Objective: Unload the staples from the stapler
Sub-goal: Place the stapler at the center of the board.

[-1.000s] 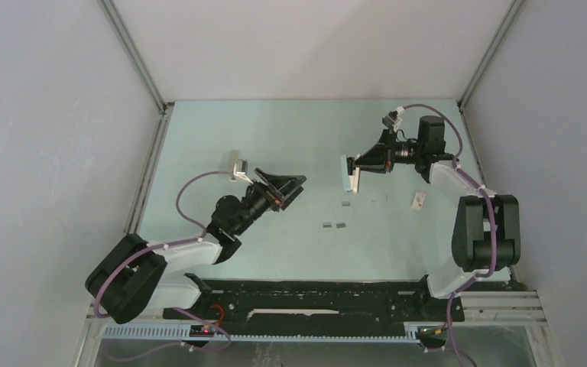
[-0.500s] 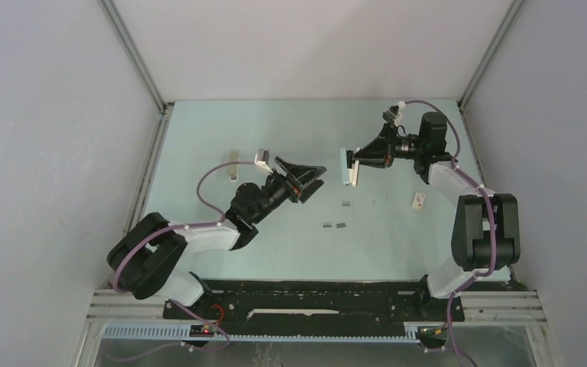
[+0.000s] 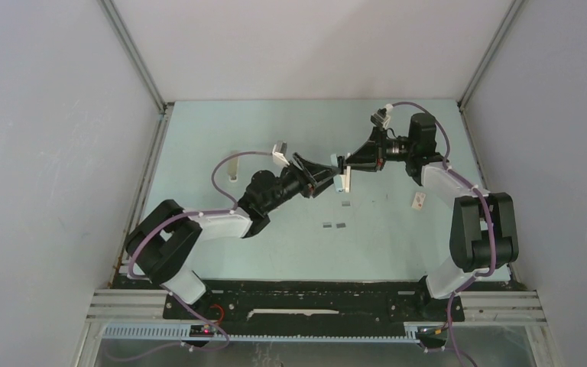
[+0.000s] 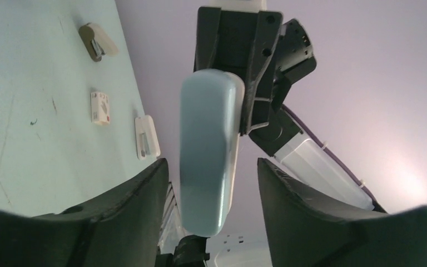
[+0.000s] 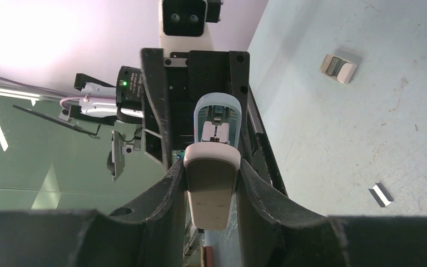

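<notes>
My right gripper (image 3: 345,165) is shut on a small stapler (image 3: 341,181) and holds it above the middle of the table. In the right wrist view the stapler's cream base (image 5: 211,189) sits between the fingers (image 5: 256,189), and its light blue top (image 5: 217,114) is beyond. My left gripper (image 3: 325,178) is open, and its fingers (image 4: 139,200) flank the blue top (image 4: 208,156) without touching it. Three small dark grey staple strips (image 3: 345,203) (image 3: 327,225) (image 3: 339,225) lie on the table below the stapler. One strip (image 5: 381,193) shows in the right wrist view.
A small white box (image 3: 418,200) lies right of the staples; it also shows in the left wrist view (image 4: 100,107). A beige stapler-like object (image 3: 231,166) lies at the left. Another small beige object (image 4: 97,41) lies beyond the box.
My left arm has swung right and forward until its open fingers flank the stapler. My right gripper has shifted slightly left with the stapler.
</notes>
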Action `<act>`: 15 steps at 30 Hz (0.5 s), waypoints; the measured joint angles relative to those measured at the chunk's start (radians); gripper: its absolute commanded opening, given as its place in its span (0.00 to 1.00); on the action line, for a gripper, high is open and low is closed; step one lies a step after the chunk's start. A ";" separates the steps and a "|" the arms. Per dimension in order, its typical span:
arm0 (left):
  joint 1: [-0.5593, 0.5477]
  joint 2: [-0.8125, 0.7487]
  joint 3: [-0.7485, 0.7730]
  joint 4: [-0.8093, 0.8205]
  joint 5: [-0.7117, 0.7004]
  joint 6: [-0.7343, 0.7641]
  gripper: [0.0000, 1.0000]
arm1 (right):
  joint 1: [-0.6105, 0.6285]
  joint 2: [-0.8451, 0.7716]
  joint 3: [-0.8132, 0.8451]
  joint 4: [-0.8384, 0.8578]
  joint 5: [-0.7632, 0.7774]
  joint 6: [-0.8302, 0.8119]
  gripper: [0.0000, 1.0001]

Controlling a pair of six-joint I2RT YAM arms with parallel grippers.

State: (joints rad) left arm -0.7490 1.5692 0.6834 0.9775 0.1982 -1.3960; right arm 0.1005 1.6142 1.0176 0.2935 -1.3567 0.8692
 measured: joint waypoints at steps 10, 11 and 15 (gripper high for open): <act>-0.007 0.045 0.026 0.009 0.065 -0.008 0.07 | -0.001 0.000 -0.002 0.011 -0.010 0.011 0.01; -0.007 0.049 0.026 0.018 0.069 -0.012 0.01 | -0.001 0.000 -0.002 0.011 -0.012 0.010 0.10; -0.006 0.066 0.026 0.050 0.077 -0.019 0.00 | -0.003 0.000 -0.002 0.010 -0.014 0.005 0.47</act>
State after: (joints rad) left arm -0.7551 1.6356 0.7094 1.0279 0.2756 -1.4151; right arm 0.0978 1.6142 1.0153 0.3035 -1.3708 0.8742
